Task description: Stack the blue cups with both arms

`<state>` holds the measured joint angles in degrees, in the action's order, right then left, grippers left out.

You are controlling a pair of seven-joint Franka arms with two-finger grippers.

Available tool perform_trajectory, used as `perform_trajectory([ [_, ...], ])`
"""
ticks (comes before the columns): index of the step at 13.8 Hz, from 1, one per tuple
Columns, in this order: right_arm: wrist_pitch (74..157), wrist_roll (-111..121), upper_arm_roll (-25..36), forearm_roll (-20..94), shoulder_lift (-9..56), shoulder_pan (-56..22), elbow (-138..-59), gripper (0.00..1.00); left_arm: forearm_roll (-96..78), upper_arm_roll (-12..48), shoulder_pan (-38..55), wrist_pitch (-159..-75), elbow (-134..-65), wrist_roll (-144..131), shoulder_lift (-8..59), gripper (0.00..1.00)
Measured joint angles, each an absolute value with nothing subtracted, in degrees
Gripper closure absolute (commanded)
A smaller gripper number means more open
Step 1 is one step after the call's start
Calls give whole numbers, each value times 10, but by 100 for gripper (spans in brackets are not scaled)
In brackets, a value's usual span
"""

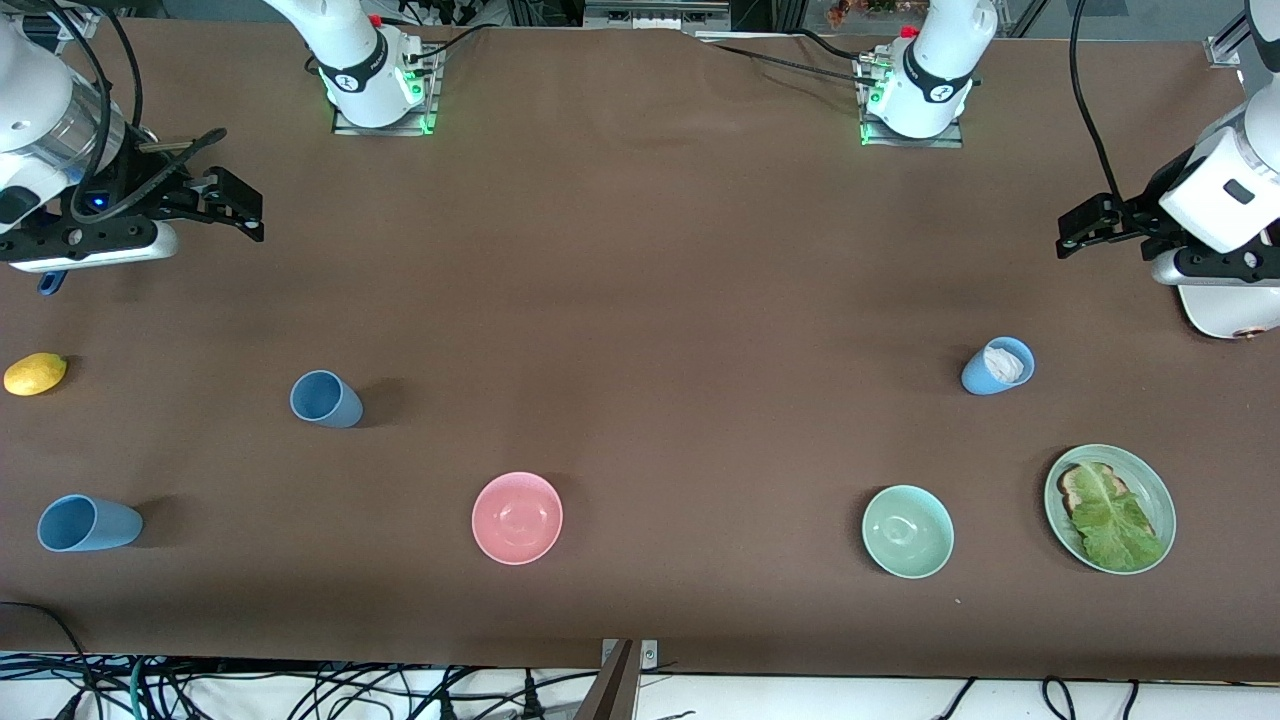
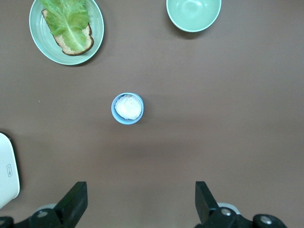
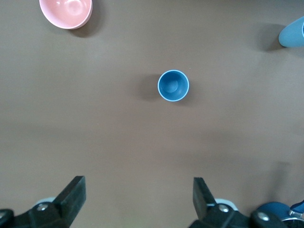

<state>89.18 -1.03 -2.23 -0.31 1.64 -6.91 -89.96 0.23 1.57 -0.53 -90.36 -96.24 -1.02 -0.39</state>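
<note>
No legible text on anything.

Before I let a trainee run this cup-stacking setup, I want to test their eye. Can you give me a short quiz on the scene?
1. True or false: the light blue tapered cup toward the left arm's end of the table is empty.
2. What lies on the pale green round plate? A: toast topped with lettuce. B: a spoon. C: a red apple.
3. Fill in: the left end effector and the right end effector both have their fingers ___.

Key: 1 false; 2 A; 3 open.
</note>
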Motion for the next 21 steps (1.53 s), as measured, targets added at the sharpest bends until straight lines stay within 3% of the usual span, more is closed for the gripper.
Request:
perform_trajectory([
  [8,891,-10,-22,-3,17,-69,-900,0,35,15,-60,-915,-963,29,33,0],
  [14,891,-10,-20,-3,17,-69,-900,0,40,15,-111,-1071,-1002,119,154,0],
  [17,891,-10,-18,-3,17,-69,-899,0,40,19,-111,-1166,-1065,119,164,0],
  [21,886,-10,-17,-3,17,-69,-899,0,40,20,-110,-1210,-1105,126,187,0],
])
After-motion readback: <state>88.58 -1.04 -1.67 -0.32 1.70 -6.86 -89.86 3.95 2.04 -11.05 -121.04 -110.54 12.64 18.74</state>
